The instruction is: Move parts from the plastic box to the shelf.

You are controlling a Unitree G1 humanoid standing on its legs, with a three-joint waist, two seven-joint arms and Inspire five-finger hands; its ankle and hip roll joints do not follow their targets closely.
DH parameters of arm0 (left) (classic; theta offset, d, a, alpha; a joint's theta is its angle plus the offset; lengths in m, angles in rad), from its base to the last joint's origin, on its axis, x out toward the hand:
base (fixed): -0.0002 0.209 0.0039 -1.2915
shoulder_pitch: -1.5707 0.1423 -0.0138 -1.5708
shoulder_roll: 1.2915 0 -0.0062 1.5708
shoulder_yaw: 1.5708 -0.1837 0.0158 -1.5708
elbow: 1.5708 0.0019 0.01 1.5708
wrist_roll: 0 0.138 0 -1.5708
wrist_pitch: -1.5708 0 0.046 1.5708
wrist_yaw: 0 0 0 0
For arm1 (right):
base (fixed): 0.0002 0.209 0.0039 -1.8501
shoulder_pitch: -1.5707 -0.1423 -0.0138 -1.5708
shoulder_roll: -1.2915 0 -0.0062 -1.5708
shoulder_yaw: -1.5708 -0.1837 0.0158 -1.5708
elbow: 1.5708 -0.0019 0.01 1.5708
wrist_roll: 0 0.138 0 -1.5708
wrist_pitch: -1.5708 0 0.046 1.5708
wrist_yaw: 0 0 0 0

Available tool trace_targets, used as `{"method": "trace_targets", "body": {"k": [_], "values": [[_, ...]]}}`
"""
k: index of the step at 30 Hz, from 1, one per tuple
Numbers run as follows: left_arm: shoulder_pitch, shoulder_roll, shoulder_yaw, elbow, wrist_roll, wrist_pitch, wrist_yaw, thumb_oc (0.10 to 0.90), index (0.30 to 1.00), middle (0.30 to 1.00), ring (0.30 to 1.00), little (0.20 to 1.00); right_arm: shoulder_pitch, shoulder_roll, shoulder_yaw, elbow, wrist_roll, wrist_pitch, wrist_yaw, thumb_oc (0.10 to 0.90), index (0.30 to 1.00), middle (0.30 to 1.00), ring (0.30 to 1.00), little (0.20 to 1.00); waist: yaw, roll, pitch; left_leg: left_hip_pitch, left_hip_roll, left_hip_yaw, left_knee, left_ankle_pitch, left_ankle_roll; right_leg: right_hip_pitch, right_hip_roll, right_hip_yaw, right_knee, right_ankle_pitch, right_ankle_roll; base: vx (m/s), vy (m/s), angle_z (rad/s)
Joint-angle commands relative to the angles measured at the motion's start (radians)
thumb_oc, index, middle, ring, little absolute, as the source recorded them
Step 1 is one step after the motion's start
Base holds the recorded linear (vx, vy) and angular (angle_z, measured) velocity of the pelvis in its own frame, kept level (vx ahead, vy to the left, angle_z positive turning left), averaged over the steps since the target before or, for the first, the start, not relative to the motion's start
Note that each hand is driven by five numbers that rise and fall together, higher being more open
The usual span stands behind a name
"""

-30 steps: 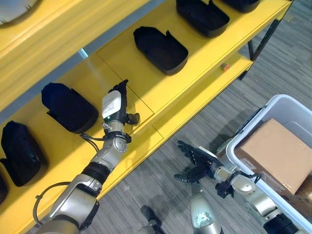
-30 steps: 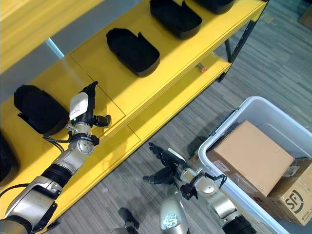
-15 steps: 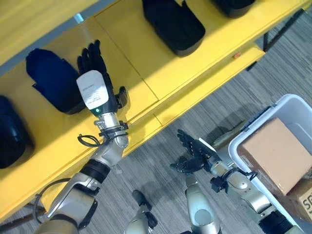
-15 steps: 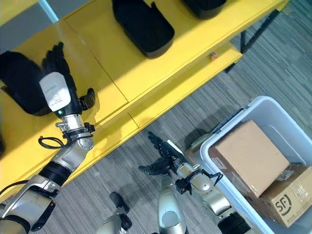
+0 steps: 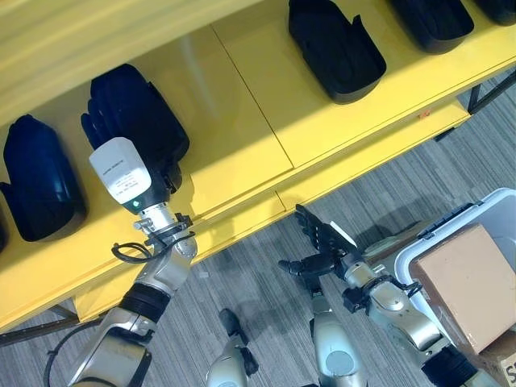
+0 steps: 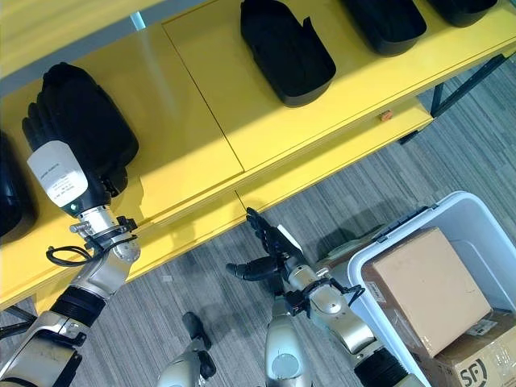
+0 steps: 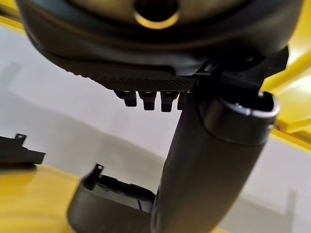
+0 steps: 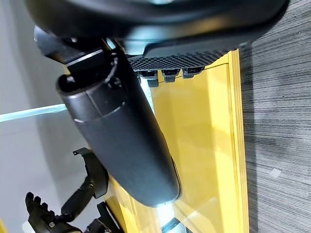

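Observation:
A yellow shelf carries several black moulded parts. My left hand, with a white plate on its back, reaches up over one black part on that shelf; its straight fingers lie against the part's left side and it is open, holding nothing. In the left wrist view the same part shows past the thumb. My right hand hovers low over the floor, fingers spread and open, empty. The white plastic box stands at the lower right with a brown cardboard box inside.
More black parts sit along the shelf: one further left, one at centre right, another at the far right. Bare yellow shelf lies between the left hand's part and the centre one. Grey striped floor spreads below the shelf edge.
The camera has swung, so the whole scene shifted. My left hand has turned its back upward and moved from the bare shelf onto the black part. The right hand keeps its pose.

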Motion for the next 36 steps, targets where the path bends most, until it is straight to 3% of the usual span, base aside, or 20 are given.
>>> {"method": "trace_targets", "body": {"k": [1, 3, 7, 13, 21, 23, 26, 28, 31, 36], "values": [[-0.086, 0.1, 0.013, 0.0, 0.121, -0.056, -0.035, 0.9, 1.0, 1.0, 1.0, 1.0, -0.023, 0.054, 0.001, -0.063, 0.026, -0.111, 0.006, 0.9, 1.0, 1.0, 1.0, 1.0, 0.003, -0.047, -0.079, 0.035, 0.053, -0.018, -0.007, -0.059, 0.0, 0.034, -0.054, 0.009, 0.0, -0.095, 0.045, 0.0, 0.0, 0.0], [-0.094, 0.106, -0.011, 0.014, 0.141, -0.08, -0.089, 0.9, 1.0, 1.0, 1.0, 1.0, -0.025, 0.056, 0.0, -0.055, 0.024, -0.115, 0.011, 0.9, 1.0, 1.0, 1.0, 1.0, 0.001, -0.044, -0.078, 0.037, 0.052, -0.017, -0.007, -0.059, 0.001, 0.035, -0.054, 0.009, 0.0, -0.094, 0.046, 0.0, 0.0, 0.0], [-0.101, 0.109, -0.094, 0.045, 0.167, -0.045, -0.184, 0.9, 1.0, 1.0, 1.0, 1.0, -0.031, 0.052, -0.004, -0.041, 0.018, -0.108, 0.031, 0.9, 1.0, 1.0, 1.0, 1.0, -0.013, -0.036, -0.077, 0.043, 0.052, -0.007, -0.007, -0.058, 0.0, 0.035, -0.055, 0.015, 0.0, -0.091, 0.048, 0.0, 0.034, -0.01], [-0.121, 0.106, -0.16, 0.137, 0.16, -0.049, -0.237, 0.9, 1.0, 1.0, 1.0, 1.0, -0.039, 0.04, -0.006, -0.028, 0.016, -0.103, 0.058, 0.9, 1.0, 1.0, 1.0, 1.0, -0.034, -0.03, -0.077, 0.055, 0.049, 0.008, -0.007, -0.056, -0.001, 0.034, -0.055, 0.026, 0.0, -0.086, 0.049, 0.01, 0.043, -0.06], [-0.12, 0.069, -0.184, 0.218, 0.136, -0.023, -0.296, 0.9, 1.0, 1.0, 1.0, 1.0, -0.043, 0.033, -0.01, -0.032, 0.01, -0.088, 0.081, 0.9, 1.0, 1.0, 1.0, 1.0, -0.054, -0.023, -0.079, 0.066, 0.045, 0.024, -0.007, -0.055, -0.004, 0.033, -0.057, 0.037, 0.0, -0.082, 0.051, 0.01, 0.031, -0.06], [-0.102, 0.053, -0.178, 0.229, 0.107, 0.008, -0.315, 0.9, 1.0, 1.0, 1.0, 1.0, -0.041, 0.033, -0.011, -0.036, 0.005, -0.085, 0.082, 0.9, 1.0, 1.0, 1.0, 1.0, -0.056, -0.021, -0.079, 0.068, 0.044, 0.026, -0.007, -0.055, -0.004, 0.034, -0.057, 0.039, 0.0, -0.082, 0.052, 0.01, 0.03, -0.07], [-0.086, 0.034, -0.166, 0.249, 0.086, 0.038, -0.288, 0.9, 1.0, 1.0, 1.0, 1.0, -0.045, 0.033, -0.01, -0.035, 0.003, -0.083, 0.08, 0.9, 1.0, 1.0, 1.0, 1.0, -0.056, -0.021, -0.078, 0.07, 0.043, 0.027, -0.007, -0.055, -0.005, 0.034, -0.057, 0.039, 0.0, -0.082, 0.051, 0.0, 0.006, -0.01], [-0.073, 0.03, -0.146, 0.249, 0.052, 0.065, -0.211, 0.9, 1.0, 1.0, 1.0, 1.0, -0.043, 0.032, -0.015, -0.042, 0.004, -0.076, 0.079, 0.9, 1.0, 1.0, 1.0, 1.0, -0.054, -0.02, -0.08, 0.071, 0.043, 0.025, -0.007, -0.055, -0.005, 0.034, -0.057, 0.038, 0.0, -0.084, 0.05, 0.0, 0.0, 0.0], [-0.062, 0.029, -0.107, 0.247, -0.015, 0.053, -0.129, 0.9, 1.0, 1.0, 1.0, 1.0, -0.037, 0.038, -0.012, -0.049, 0.0, -0.076, 0.069, 0.9, 1.0, 1.0, 1.0, 1.0, -0.048, -0.022, -0.08, 0.067, 0.045, 0.02, -0.007, -0.053, -0.005, 0.033, -0.057, 0.036, 0.0, -0.084, 0.05, 0.0, 0.0, 0.0], [-0.049, 0.017, -0.076, 0.226, -0.071, 0.061, -0.105, 0.9, 1.0, 1.0, 1.0, 1.0, -0.037, 0.046, -0.006, -0.053, 0.004, -0.081, 0.05, 0.9, 1.0, 1.0, 1.0, 1.0, -0.036, -0.028, -0.078, 0.063, 0.051, 0.01, -0.007, -0.051, -0.007, 0.035, -0.057, 0.025, 0.0, -0.084, 0.05, -0.02, -0.044, 0.02]]}}
